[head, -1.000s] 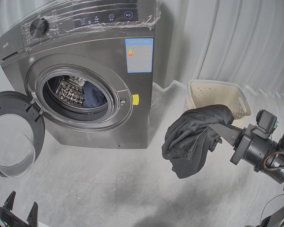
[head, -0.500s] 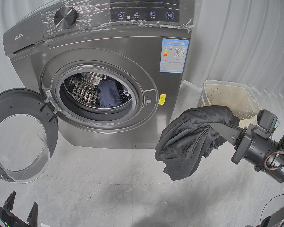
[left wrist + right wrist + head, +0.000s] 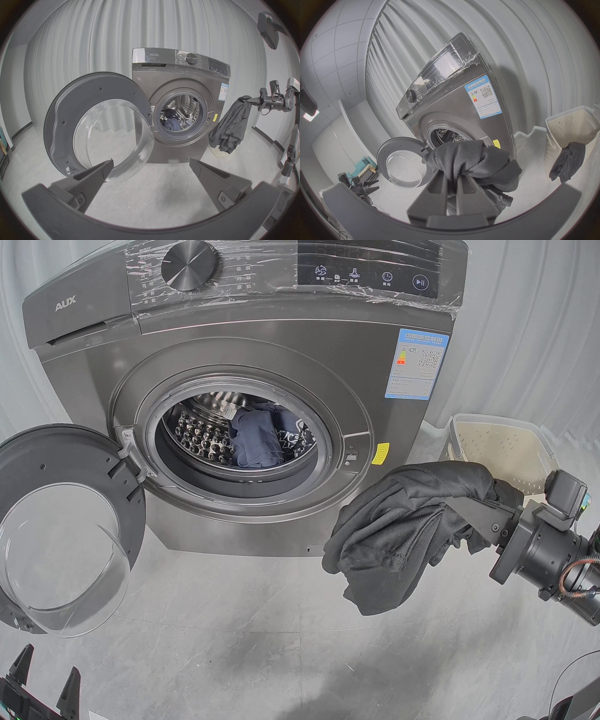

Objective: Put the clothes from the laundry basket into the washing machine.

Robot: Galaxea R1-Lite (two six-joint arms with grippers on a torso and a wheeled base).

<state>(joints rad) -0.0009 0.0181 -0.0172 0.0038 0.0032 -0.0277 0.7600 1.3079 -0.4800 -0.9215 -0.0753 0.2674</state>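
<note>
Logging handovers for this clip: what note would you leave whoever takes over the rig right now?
Right gripper: shut on a black garment, held in the air between laundry basket and washing machine.
Left gripper: open, empty, held low.
Done: door open; dark blue clothes lie in the drum.
Left: load the held garment, then the dark garment hanging over the basket's rim.

Looking down from head height, close on grey front-loading washing machine (image 3: 250, 427); from both wrists, lower, facing same machine front.
</note>
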